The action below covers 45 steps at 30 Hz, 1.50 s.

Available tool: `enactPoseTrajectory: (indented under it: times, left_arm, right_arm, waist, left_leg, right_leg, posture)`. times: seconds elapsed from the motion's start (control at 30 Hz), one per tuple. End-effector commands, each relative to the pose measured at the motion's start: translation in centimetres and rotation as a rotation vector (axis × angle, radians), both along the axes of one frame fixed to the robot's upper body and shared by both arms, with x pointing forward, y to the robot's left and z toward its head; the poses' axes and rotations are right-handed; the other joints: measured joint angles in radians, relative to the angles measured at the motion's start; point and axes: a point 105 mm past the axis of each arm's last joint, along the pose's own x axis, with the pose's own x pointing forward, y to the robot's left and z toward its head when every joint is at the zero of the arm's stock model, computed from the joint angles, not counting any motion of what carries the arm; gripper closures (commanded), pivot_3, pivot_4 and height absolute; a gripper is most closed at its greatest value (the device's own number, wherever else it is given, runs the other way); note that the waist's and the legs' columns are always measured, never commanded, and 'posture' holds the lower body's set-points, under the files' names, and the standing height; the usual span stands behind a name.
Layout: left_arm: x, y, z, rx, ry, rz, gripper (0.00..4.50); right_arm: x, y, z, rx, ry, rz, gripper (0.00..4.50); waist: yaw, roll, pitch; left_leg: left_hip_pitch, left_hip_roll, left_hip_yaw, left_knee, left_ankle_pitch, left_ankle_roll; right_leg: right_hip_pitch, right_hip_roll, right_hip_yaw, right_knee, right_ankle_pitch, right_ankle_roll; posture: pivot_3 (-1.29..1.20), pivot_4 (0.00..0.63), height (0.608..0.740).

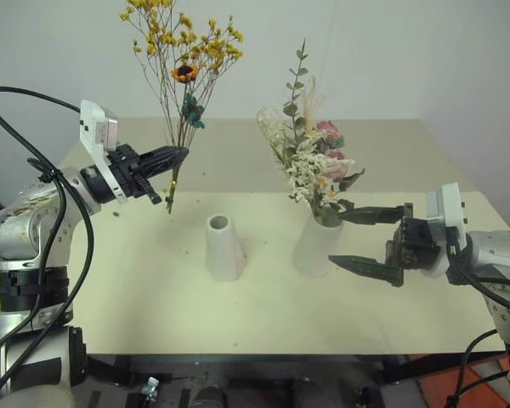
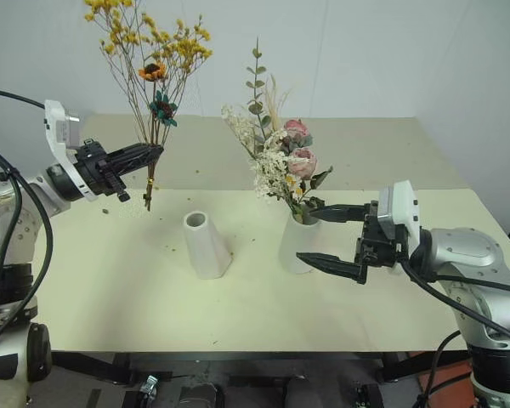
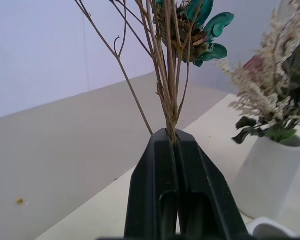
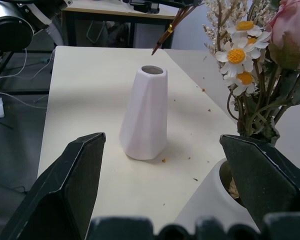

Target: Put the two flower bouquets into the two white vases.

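Yellow bouquet [image 1: 180,72]: upright in the air left of the slim vase [image 1: 223,247], light, brittle dried stems.
Left pincer [image 1: 180,155]: pinching the bunched lower stems, the sensible hold.
Right pincer [image 1: 370,242]: spread beside the wide vase [image 1: 314,246] holding the pink bouquet [image 1: 314,161].
Table [image 1: 238,314]: carries both vases.

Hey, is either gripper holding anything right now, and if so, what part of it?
The left gripper is shut on the yellow bouquet, low on its thin brown stems. The right gripper is open beside the wider vase, holding nothing.
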Motion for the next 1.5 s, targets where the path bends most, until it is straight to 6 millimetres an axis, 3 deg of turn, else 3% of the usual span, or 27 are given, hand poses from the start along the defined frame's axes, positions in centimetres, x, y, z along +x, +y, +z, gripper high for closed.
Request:
enactPoseTrajectory:
  times: [0.03, 0.27, 0.47, 0.63, 1.13, 1.5]
  left_arm:
    - [-1.6, -0.3, 2.2, -0.033, -0.057, -0.092, 4.45]
    - [-2.7, -0.9, 4.0, -0.136, -0.113, -0.200, 4.45]
    - [-2.8, -2.5, 4.2, -0.163, -0.122, -0.290, 4.45]
    - [-2.9, -3.8, 3.7, -0.178, -0.108, -0.346, 4.45]
    - [-2.9, -5.1, 2.5, -0.207, -0.099, -0.398, 4.45]
    - [-3.0, -5.5, -0.1, -0.240, -0.148, -0.409, 4.45]
  right_arm:
    - [-1.1, 0.2, 1.1, 0.010, -0.062, 0.041, 0.13]
    - [-1.3, 0.4, 1.3, 0.018, -0.063, 0.058, 0.13]
    - [-1.2, 0.4, 1.3, 0.022, -0.061, 0.067, 0.13]
    - [-1.1, 0.3, 1.4, 0.024, -0.073, 0.055, 0.13]
    - [-1.2, 0.3, 1.6, 0.029, -0.077, 0.047, 0.13]
    - [-1.3, 0.3, 1.6, 0.032, -0.078, 0.039, 0.13]
  waist:
    - [-0.001, 0.000, 0.000]
    - [0.000, 0.000, 0.000]
    - [0.001, 0.000, 0.000]
    - [-0.001, 0.000, 0.000]
    - [-0.001, 0.000, 0.000]
    - [0.001, 0.000, 0.000]
  left_leg:
    - [0.000, 0.000, 0.000, 0.000, 0.000, 0.000]
    - [0.000, 0.000, 0.000, 0.000, 0.000, 0.000]
    - [0.000, 0.000, 0.000, 0.000, 0.000, 0.000]
    - [0.000, 0.000, 0.000, 0.000, 0.000, 0.000]
    - [0.001, 0.000, 0.000, 0.000, 0.000, 0.000]
    - [0.001, 0.000, 0.000, 0.000, 0.000, 0.000]
  right_leg:
    - [0.000, 0.000, 0.000, 0.000, 0.000, 0.000]
    - [0.000, 0.000, 0.000, 0.000, 0.000, 0.000]
    - [0.001, 0.000, 0.000, 0.000, 0.000, 0.000]
    - [0.001, 0.000, 0.000, 0.000, 0.000, 0.000]
    - [0.001, 0.000, 0.000, 0.000, 0.000, 0.000]
    - [0.001, 0.000, 0.000, 0.000, 0.000, 0.000]
  posture:
    - [0.00, 0.150, 0.740]
    - [0.00, 0.150, 0.740]
    - [0.00, 0.150, 0.740]
    - [0.00, 0.150, 0.740]
    - [0.00, 0.150, 0.740]
    - [0.00, 0.150, 0.740]
